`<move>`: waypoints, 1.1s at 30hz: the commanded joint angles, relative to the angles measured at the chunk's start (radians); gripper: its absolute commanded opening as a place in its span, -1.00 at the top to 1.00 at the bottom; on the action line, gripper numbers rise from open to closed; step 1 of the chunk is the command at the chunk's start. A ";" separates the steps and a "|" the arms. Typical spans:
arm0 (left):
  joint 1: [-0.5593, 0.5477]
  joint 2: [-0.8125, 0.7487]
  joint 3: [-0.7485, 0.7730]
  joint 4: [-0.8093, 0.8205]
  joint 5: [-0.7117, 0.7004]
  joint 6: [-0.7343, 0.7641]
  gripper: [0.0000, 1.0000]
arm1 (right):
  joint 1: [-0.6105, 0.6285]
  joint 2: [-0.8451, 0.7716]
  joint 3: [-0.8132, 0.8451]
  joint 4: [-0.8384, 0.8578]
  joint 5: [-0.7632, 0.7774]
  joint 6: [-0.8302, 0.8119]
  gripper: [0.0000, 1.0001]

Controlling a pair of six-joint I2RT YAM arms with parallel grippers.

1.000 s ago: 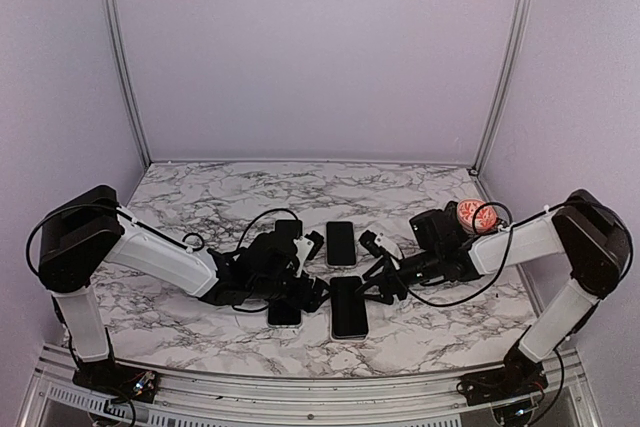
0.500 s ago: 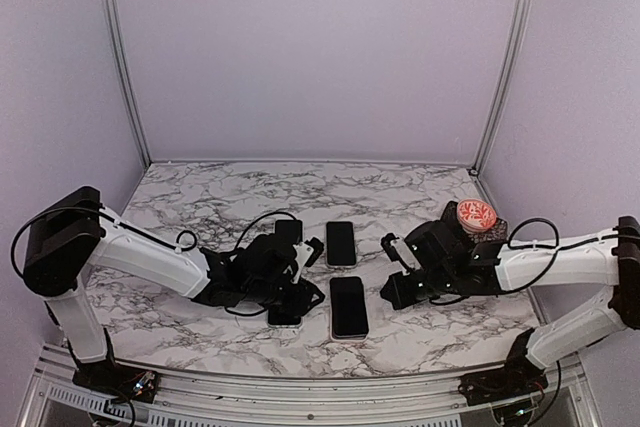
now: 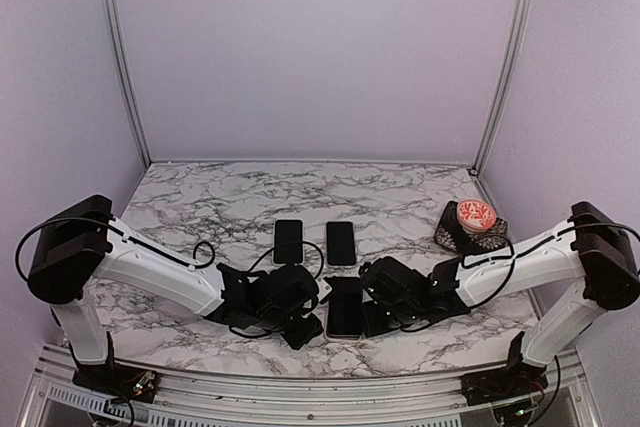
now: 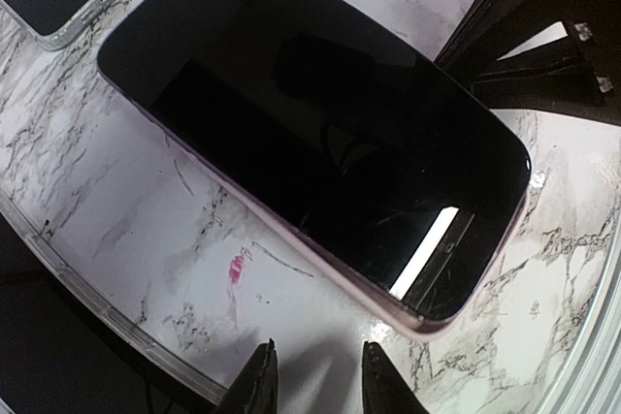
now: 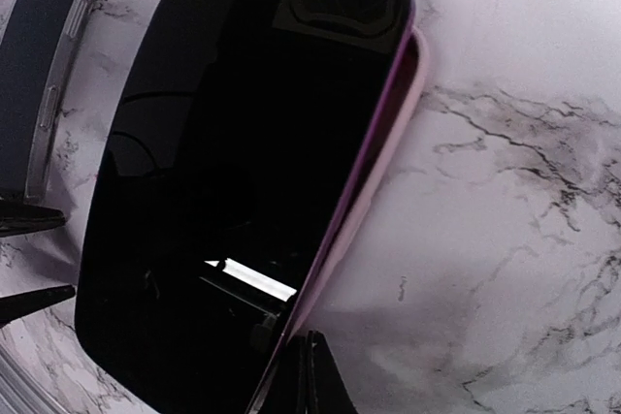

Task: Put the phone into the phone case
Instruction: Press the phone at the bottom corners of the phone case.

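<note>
On the marble tabletop (image 3: 200, 207), near the front middle, the phone (image 3: 345, 309), lying flat with the dark screen up, between the two arms. Under it the pink phone case (image 5: 383, 133), its rim visible along one long side, just outside the purple edge of the phone; not possible to tell whether fully seated there. Left gripper (image 4: 320, 380) low over the tabletop, just beside one long side of the phone, fingers a little apart, only bare marble between them, holding nothing. Right gripper (image 5: 303, 375) at the opposite long side, fingers pressed together, tips close to the pink rim, pinching nothing. Behind the phone, a second phone (image 3: 288, 240) and a third phone (image 3: 341, 243), side by side, screens up. At the back right, near the corner, a round red-and-white item (image 3: 474, 215) in a dark holder.
</note>
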 commanded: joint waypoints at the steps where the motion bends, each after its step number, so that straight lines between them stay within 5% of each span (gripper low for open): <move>1: -0.009 0.063 0.031 -0.053 0.036 0.023 0.46 | 0.038 0.060 0.033 -0.055 0.019 0.051 1.00; 13: -0.017 0.047 0.013 0.074 0.139 0.037 0.48 | 0.057 0.060 0.086 -0.056 0.037 0.044 1.00; 23: -0.010 0.032 0.004 0.058 0.054 0.040 0.47 | 0.088 0.041 0.069 -0.102 0.034 0.079 0.81; 33: 0.101 -0.016 0.023 -0.058 -0.072 0.063 0.44 | -0.103 0.020 0.071 -0.120 0.097 -0.136 0.71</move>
